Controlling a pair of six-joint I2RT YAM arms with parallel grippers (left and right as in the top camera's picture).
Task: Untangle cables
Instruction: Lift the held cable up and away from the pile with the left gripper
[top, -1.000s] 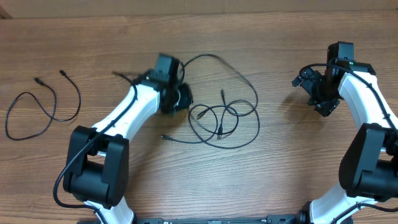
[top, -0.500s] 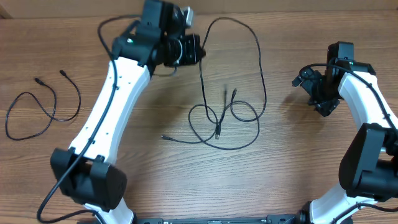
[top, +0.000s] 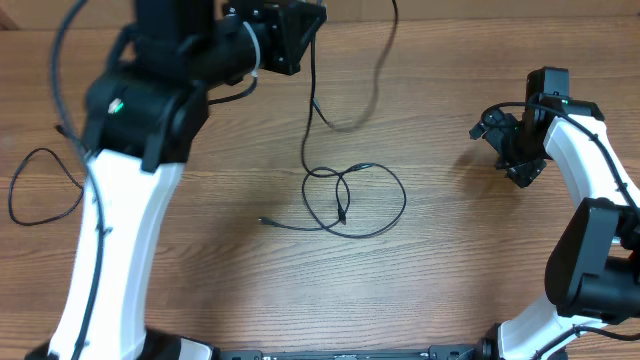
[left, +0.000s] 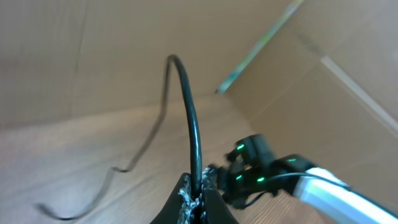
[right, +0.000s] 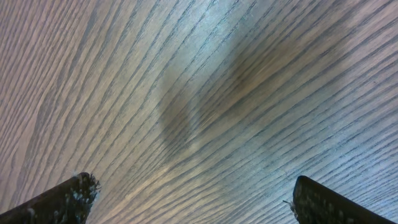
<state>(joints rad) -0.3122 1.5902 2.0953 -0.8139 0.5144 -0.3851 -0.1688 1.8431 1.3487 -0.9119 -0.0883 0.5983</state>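
My left gripper (top: 300, 30) is raised high at the top middle and is shut on a thin black cable (top: 312, 110). In the left wrist view the cable (left: 191, 137) rises straight out of the shut jaws (left: 198, 198). The cable hangs down to a tangle of loops (top: 350, 200) lying on the table, with one plug end (top: 264, 219) at its left. A second black cable (top: 35, 185) lies in a loop at the far left, partly hidden by the left arm. My right gripper (top: 512, 150) is open and empty over bare wood (right: 199, 112) at the right.
The wooden table (top: 450, 260) carries everything. The left arm (top: 120, 200) crosses the left half of the overhead view and hides part of the table. A cardboard wall (left: 56, 56) stands behind the table.
My left gripper has lifted up and away with the cable, pulling a long strand out of the tangle. The loops on the table have shrunk. The right arm has not moved.
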